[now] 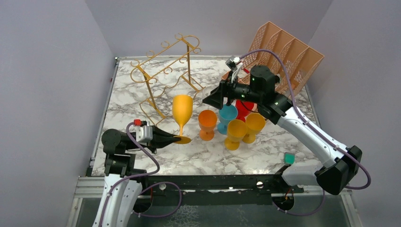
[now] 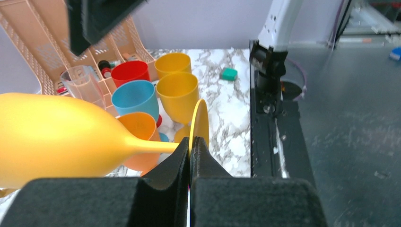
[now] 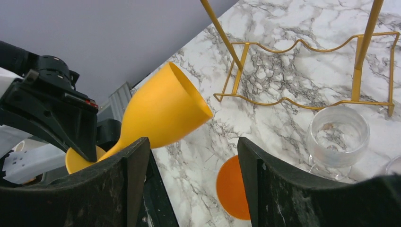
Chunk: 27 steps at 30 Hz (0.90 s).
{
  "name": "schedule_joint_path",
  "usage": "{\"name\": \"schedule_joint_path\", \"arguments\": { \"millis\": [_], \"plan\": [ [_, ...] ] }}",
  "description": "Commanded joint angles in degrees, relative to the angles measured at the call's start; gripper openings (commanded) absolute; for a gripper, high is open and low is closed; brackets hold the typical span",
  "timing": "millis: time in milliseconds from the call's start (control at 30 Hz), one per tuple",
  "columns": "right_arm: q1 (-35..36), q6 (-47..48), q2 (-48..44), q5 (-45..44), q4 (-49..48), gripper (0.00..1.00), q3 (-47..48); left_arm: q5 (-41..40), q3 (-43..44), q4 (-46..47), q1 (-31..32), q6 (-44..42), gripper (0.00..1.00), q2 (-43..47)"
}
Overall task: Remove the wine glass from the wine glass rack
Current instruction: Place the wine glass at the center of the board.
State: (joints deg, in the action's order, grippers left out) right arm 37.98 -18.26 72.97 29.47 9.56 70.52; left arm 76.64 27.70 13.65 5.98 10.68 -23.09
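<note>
The yellow wine glass (image 1: pixel 182 111) is held upright above the marble table, in front of the gold wire wine glass rack (image 1: pixel 165 71) and apart from it. Nothing hangs on the rack. My left gripper (image 1: pixel 177 138) is raised well above the table, shut on the rim of the glass's round foot (image 2: pixel 199 123); the bowl (image 2: pixel 56 137) fills the left of the left wrist view. My right gripper (image 1: pixel 215 99) hovers open above the cluster of cups, nothing between its fingers (image 3: pixel 137 161). In the right wrist view the wine glass (image 3: pixel 165 109) and the rack's base rails (image 3: pixel 302 101) lie beyond it.
Orange (image 1: pixel 207 123), blue (image 1: pixel 227 116), red (image 1: pixel 243 109) and two yellow cups (image 1: pixel 235 132) crowd the table's middle right. A clear glass (image 3: pixel 336 135) stands near the rack's foot. A peach lattice organizer (image 1: pixel 283 52) leans at the back right. A teal block (image 1: pixel 289 158) sits near the front edge.
</note>
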Motion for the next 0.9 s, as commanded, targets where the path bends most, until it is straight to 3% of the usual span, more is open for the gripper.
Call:
{"name": "schedule_joint_path", "arguments": {
  "millis": [0,200,500,633,867],
  "plan": [
    [-0.89,2.62,2.86,6.6,3.16,0.72,3.63,9.28,-2.46,1.6,1.4,-14.55,0.0,0.42],
    [-0.9,2.35,7.0,15.6,2.17,0.74,5.31,13.98,-2.61,-10.14,2.0,-29.58,0.0,0.77],
    [-0.85,-1.63,12.82,35.78,-1.42,0.69,6.22,13.86,-4.46,-13.29,2.0,-34.94,0.0,0.59],
    [-0.81,-2.47,13.26,37.73,-2.37,0.61,5.91,13.79,-4.71,-13.69,2.02,-35.3,0.0,0.64],
    [-0.35,-4.15,15.69,45.59,-1.39,0.35,7.1,12.85,-5.07,-14.35,2.02,-35.72,0.0,0.43]
  ]
}}
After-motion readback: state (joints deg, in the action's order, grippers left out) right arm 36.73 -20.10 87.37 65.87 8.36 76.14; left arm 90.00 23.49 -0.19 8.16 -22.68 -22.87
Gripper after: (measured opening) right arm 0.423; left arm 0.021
